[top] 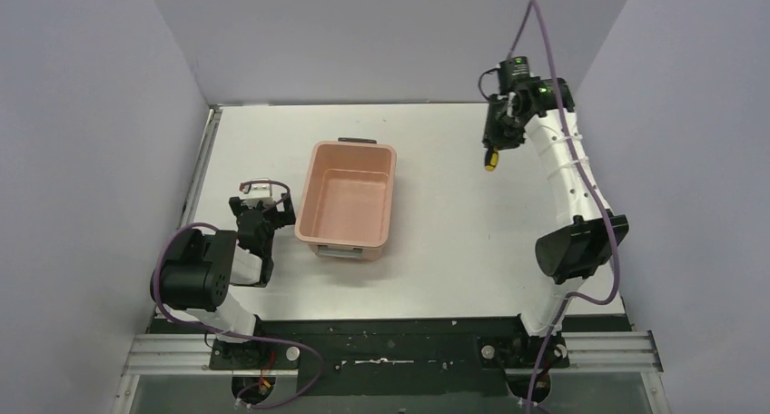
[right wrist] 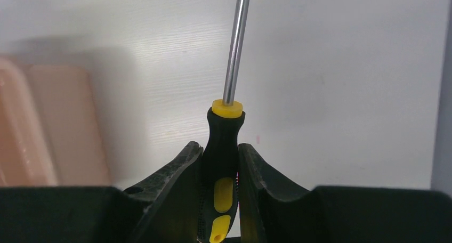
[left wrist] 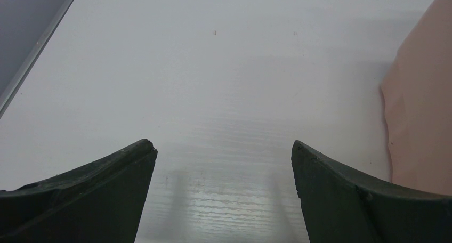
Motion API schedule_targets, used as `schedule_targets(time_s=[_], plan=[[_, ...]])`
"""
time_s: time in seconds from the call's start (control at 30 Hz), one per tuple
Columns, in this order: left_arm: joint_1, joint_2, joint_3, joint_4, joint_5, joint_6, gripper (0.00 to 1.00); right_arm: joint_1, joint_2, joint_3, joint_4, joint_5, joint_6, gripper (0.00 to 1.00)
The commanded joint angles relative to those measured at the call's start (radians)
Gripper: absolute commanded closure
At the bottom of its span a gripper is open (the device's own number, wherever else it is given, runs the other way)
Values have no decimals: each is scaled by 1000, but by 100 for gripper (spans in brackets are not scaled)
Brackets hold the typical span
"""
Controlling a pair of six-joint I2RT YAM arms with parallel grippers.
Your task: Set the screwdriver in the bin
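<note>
Snugly inside the right gripper (right wrist: 219,147): screwdriver (right wrist: 225,127).

There was one screwdriver (right wrist: 224,131), one bin (top: 350,201) and one table (top: 454,232), with two grippers: the left gripper (left wrist: 224,152) and the right gripper (top: 495,146).

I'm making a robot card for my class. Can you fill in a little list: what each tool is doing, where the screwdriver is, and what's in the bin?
right tool: shut on the screwdriver, up off the table, right of the bin
left tool: open, holding nothing, close to the bin's left side
screwdriver: yellow-and-black handle, shaft pointing out past the right tool
bin: pink, nothing inside
task: not done yet
</note>
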Motion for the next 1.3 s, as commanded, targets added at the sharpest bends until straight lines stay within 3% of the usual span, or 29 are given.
schedule_targets(time_s=[0.0,0.13,0.27,0.7,0.87,1.03,1.27], plan=[[3,-5,7,37,8,11,3,275,3,84,76,-24,112,100],[3,-4,6,37,8,11,3,548,53,86,292,-33,188,100],[3,-5,6,37,9,10,3,694,171,182,382,4,203,100],[3,-5,7,36,7,9,3,777,328,-115,595,97,230,100],[3,-4,7,36,7,9,3,771,445,-101,570,110,217,100],[3,-4,7,37,7,10,3,762,477,-140,609,117,229,86],[3,-4,7,37,7,10,3,760,450,-123,576,151,222,60]])
